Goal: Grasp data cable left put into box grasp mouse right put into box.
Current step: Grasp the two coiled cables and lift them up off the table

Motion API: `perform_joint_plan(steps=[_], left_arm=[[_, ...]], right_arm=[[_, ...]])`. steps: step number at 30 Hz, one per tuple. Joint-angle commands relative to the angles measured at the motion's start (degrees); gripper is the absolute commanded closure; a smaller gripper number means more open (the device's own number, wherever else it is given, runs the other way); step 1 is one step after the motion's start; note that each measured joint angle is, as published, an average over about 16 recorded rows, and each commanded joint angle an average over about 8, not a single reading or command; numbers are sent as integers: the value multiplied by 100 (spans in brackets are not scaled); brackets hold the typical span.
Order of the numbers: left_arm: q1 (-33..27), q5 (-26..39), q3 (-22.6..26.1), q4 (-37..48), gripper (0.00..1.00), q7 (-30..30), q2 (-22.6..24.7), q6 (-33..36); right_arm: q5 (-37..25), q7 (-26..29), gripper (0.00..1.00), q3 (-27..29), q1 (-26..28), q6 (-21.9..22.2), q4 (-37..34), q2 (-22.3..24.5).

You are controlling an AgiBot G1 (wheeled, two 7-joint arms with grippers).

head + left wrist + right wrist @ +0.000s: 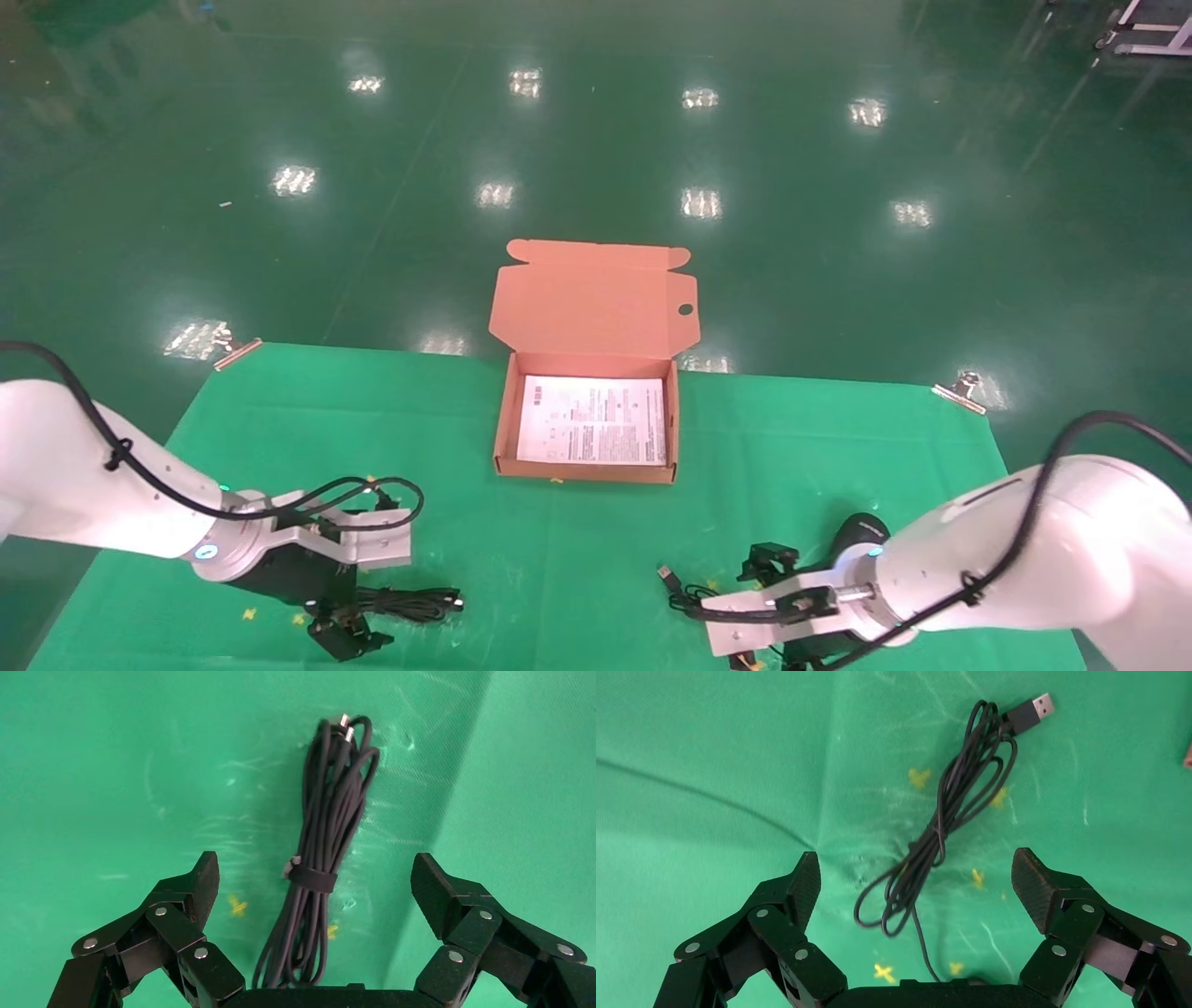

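Grippers hung wide open over their targets at this moment, and you had nothing in hand yet on either side. Low on the left of the head view, your left gripper [349, 629] stood over the data cable [410, 604], a strapped black bundle lying on the green cloth [559, 550]; in the left wrist view the bundle [320, 874] ran straight down the gap between the spread fingers [200, 881], its plug ends pointing away from the palm. Low on the right of the head view, your right gripper [782, 652] was largely hidden under its own wrist, with the mouse [859, 533] showing as a dark hump just above the arm. The right wrist view showed only the mouse's looped cord [947, 818] and USB plug [1033, 709] between the open fingers [800, 881]; the body itself was not visible there. The box [503, 419] sat open in the centre of the head view, lid flap up, white printed sheet [593, 419] on its floor and nothing else in it. Trouble, by my reading, lay mostly on the right: if you had closed there, you would likely have caught cord rather than mouse, and the body could have dangled or dragged. On the left, a pinch away from the strap might have let loops splay and snag the box wall.
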Motion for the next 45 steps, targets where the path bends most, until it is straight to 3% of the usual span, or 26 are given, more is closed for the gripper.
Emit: perform_joint_plan(steps=[1, 9, 10, 17, 18, 45], left_arm=[[-53, 9, 11, 330, 0, 171, 133, -48], [-180, -12, -4, 1257, 0, 725, 432, -255], [-191, -18, -7, 1346, 7, 794, 456, -272], [-256, -67, -28, 1764, 94, 1117, 570, -338], [-260, -73, -30, 1788, 100, 1128, 577, -341], [-247, -58, -27, 1675, 100, 1080, 542, -324]], right_arm=[[26, -30, 0, -1, 7, 48, -202, -113], [-175, 9, 0, -64, 2, 257, -686, -382], [-201, 17, 4, -68, -3, 289, -725, -400], [-294, 11, 91, -62, -45, 529, -888, -457], [-299, 5, 100, -62, -48, 548, -894, -457], [-276, 24, 100, -57, -42, 484, -861, -445]])
